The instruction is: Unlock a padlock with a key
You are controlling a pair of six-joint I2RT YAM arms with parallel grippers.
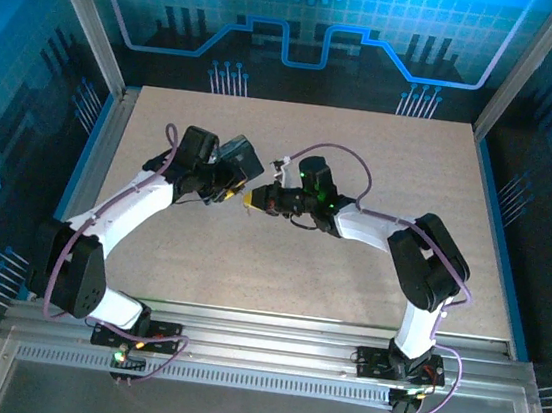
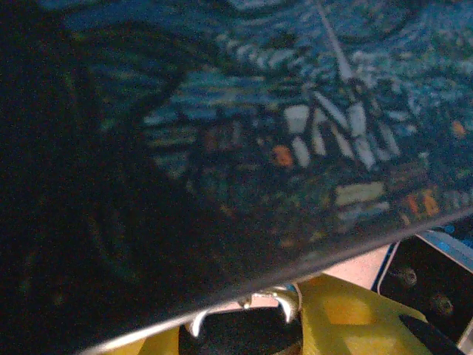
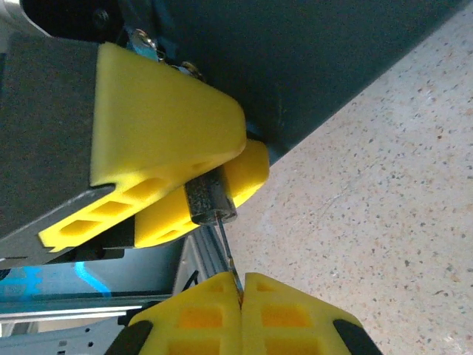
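Right gripper, nearest in its wrist cam: yellow fingers pressed fully together, pinching the bow end of the key. Key shaft runs up and slightly left from the fingertips, tip meets the end face of the padlock; can't tell how deep it sits in the keyway. Padlock body is a short dark-grey cylinder poking out between the two yellow fingers of the left gripper, which is narrowed and clamped on the padlock, off the table. Behind it is the dark-blue tin, bottom edge tilted, lying against the left gripper's fingers. Left wrist cam: painted tin face right up against the lens, silvery shackle curving just under the tin's lower edge, between the yellow fingers. Speckled beige table beyond, below everything. Overhead: both arms reach inward, grippers meet tip to tip around mid-table, tin on the far side of the left gripper.
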